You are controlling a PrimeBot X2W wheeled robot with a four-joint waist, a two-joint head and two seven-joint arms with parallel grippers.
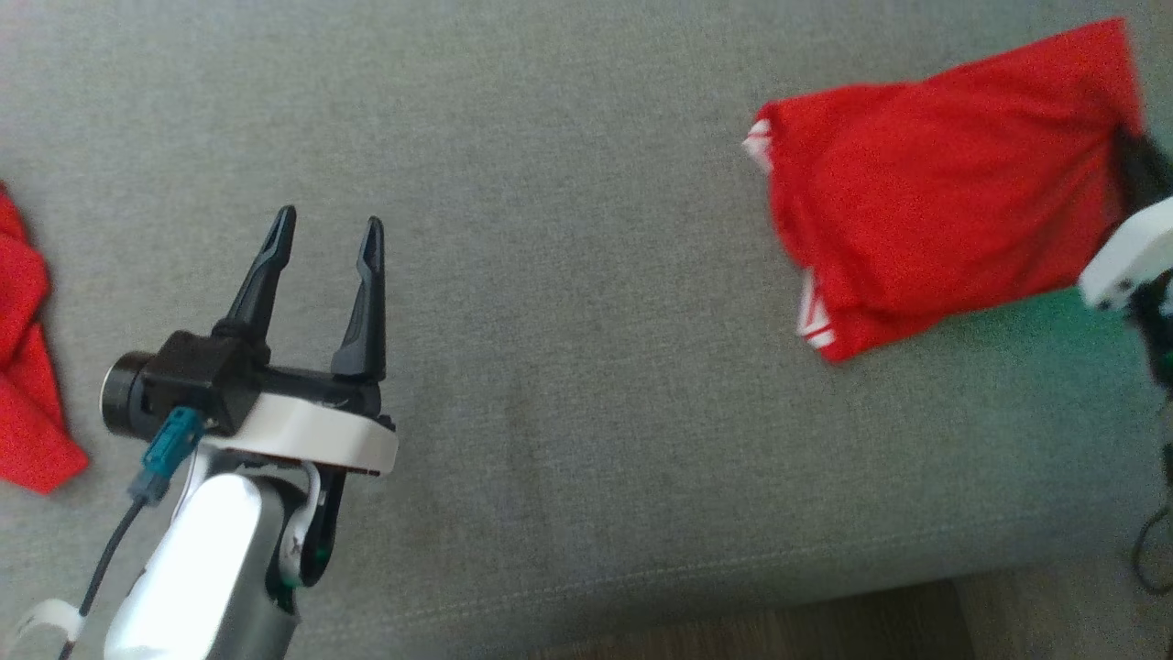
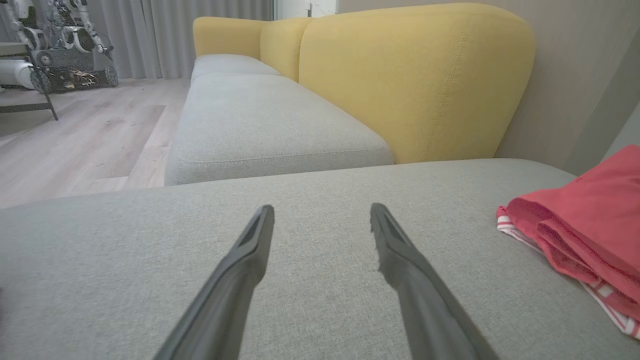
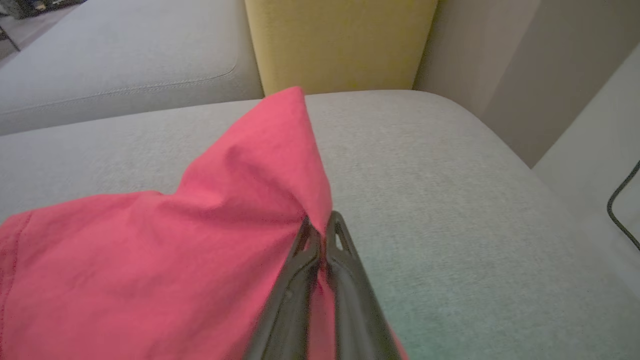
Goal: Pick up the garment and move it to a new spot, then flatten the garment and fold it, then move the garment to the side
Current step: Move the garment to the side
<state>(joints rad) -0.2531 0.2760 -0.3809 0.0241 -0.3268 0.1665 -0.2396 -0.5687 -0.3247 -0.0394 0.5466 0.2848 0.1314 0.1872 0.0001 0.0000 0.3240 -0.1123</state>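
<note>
Two hands, right hand (image 3: 322, 226) pinched shut on garment (image 3: 150, 260) edge, left hand (image 2: 322, 211) wide open, empty

So we've got a grey couch cushion (image 1: 586, 412) carrying everything here, plain woven fabric with a stitched seam along its near edge. Off to the right of the left gripper (image 1: 330, 220), well apart from it, a folded red garment (image 1: 926, 202) lies on the cushion with white stripes peeking out at its edge. The right gripper (image 3: 324, 222) is pinched onto its border. Another red cloth (image 1: 27, 385) lies left of the left gripper.
</note>
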